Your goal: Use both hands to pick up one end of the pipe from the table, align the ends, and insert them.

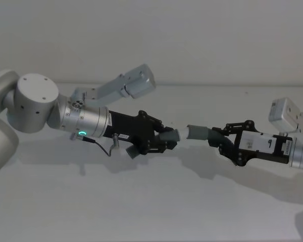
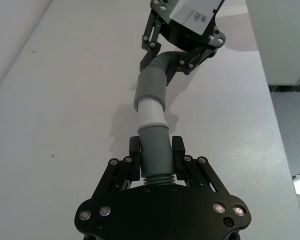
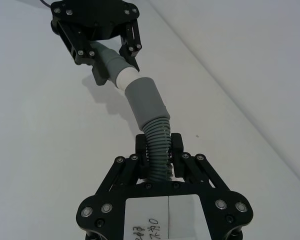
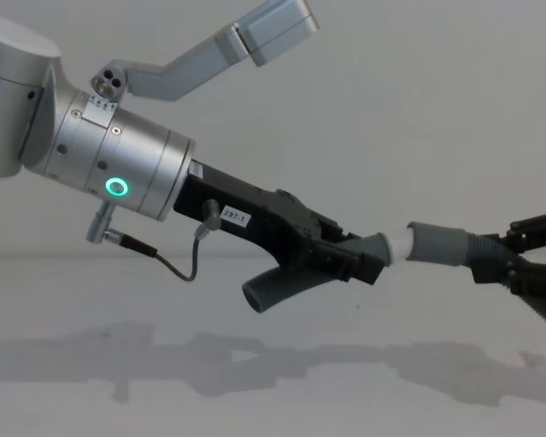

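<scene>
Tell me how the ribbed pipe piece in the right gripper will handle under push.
The ribbed pipe piece probably flexes: its corrugated section already bends. The right gripper clamps those ridges, so slipping seems unlikely. Its smooth collar likely stays stiff.

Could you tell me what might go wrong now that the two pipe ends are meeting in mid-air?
1. The left hand and right hand hold the curved grey pipe pieces at an angle, so the white spigot end could bind in the grey sleeve collar.
2. The right hand grips the ribbed hose section, which may flex under push.
</scene>
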